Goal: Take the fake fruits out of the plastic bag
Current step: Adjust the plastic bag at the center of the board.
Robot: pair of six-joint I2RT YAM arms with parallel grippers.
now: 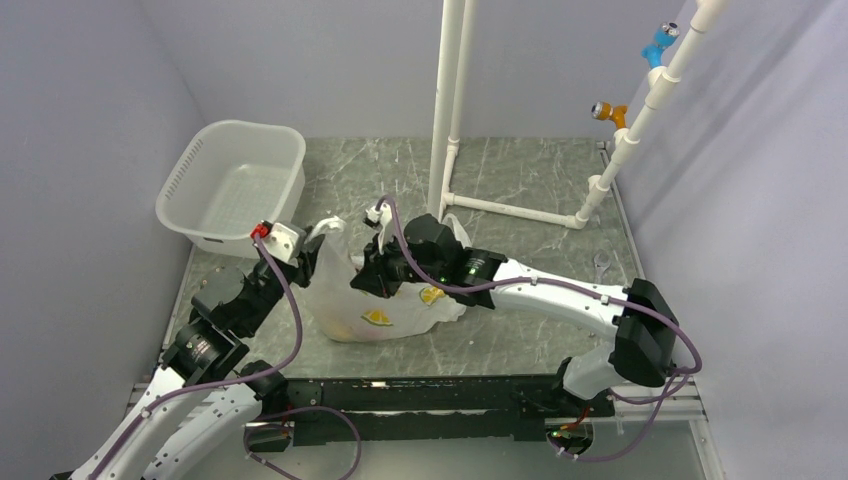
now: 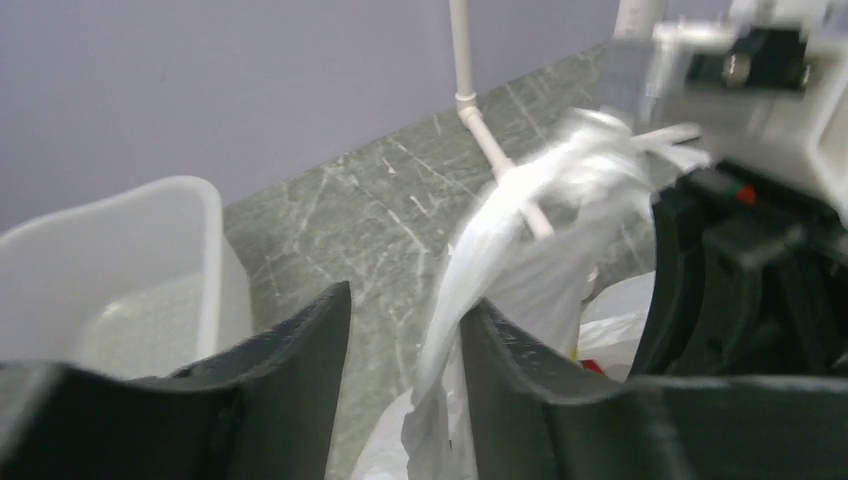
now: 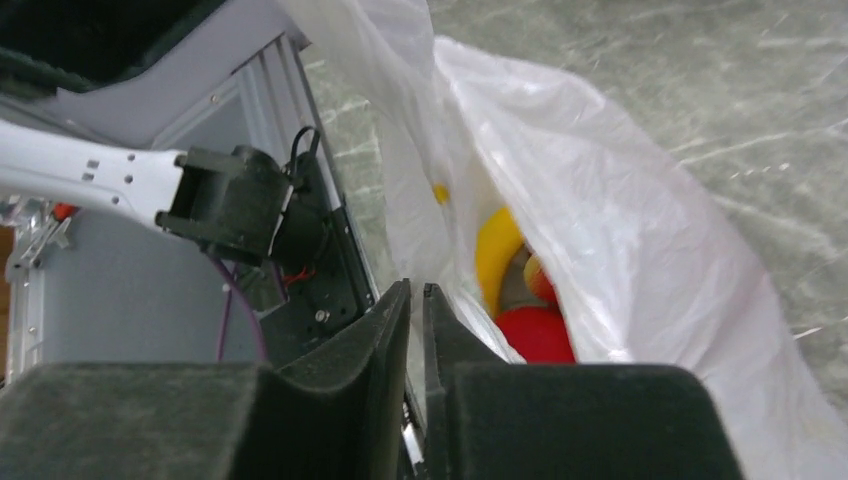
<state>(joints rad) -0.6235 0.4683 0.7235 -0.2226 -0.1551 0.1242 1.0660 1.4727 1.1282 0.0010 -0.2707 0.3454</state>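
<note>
Two arms converge on the plastic bag [image 1: 390, 310], which lies mid-counter [image 1: 520, 180] with its long axis running left to right, handles and mouth along the far edge and printed belly spreading right beneath the right arm. Furthest left, the white perforated tub [image 1: 240, 125] sits at the counter's far left, apart from the bag. Next, the left end effector [image 2: 405, 300] has its fingers apart. Its wrist view shows a twisted bag handle [image 2: 520, 200] rising through the gap, lying against the right-hand finger [image 2: 520, 400] and free of the other, a detail the top view does not show. To the right, the right end effector [image 3: 416, 290] has its fingers drawn almost together, the film of the bag's rim running into the sliver between them. Only the right wrist view looks into the mouth: a yellow banana [image 3: 495, 255] stands on end inside, its long axis up and down in that view and its curve bowed left, with a red round fruit [image 3: 535, 335] just below it. The top view shows only the bag's printed outside. Right of the bag, a white pipe frame [image 1: 450, 100] stands on the counter.
</note>
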